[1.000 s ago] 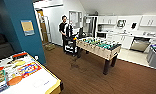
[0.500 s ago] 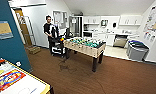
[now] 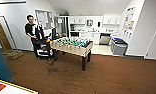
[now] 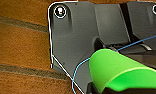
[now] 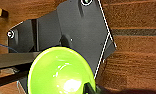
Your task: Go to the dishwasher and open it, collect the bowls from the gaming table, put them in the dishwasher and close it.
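Bright green bowl (image 4: pixel 119 71) sits at the left end effector, paler lime-green bowl (image 5: pixel 60 71) at the right one; can't tell how firmly either is clamped. Dishwasher (image 3: pixel 104 39) stands shut beyond the table-football table (image 3: pixel 72 46). Risks: a bowl slipping while driving, or clipping that table.

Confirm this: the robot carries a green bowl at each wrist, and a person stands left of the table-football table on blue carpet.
Wrong on the carpet: the head view shows it brown. The bright green bowl, the lime-green bowl and the person left of the table-football table stand.
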Motion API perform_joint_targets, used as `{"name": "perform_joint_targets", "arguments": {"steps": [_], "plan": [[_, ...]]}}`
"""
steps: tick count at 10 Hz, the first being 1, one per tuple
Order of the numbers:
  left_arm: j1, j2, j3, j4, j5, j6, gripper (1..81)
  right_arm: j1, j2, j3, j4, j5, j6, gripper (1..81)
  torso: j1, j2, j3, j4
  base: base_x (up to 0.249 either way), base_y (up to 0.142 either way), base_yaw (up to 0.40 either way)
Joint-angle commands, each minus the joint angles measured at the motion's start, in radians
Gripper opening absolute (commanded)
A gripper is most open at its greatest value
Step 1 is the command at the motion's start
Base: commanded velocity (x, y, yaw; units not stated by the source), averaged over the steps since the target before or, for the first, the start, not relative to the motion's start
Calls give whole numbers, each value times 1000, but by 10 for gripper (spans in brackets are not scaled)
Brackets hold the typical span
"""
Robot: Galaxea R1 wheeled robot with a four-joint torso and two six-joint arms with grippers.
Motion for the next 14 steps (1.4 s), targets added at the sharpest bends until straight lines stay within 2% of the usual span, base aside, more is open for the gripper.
{"name": "perform_joint_targets", "arguments": {"steps": [1,10,14], "plan": [[-39,-8,-2,-4,63,3,10,36,-17,-1,-6,-55,0,10,0,0,0,0,0,0,-387],[-39,-8,-2,1,63,6,10,35,-17,-1,-7,-55,0,10,0,0,0,0,0,0,-350],[-39,-11,-2,0,63,6,10,36,-17,-1,-7,-55,0,10,0,0,0,0,0,0,-68]]}}
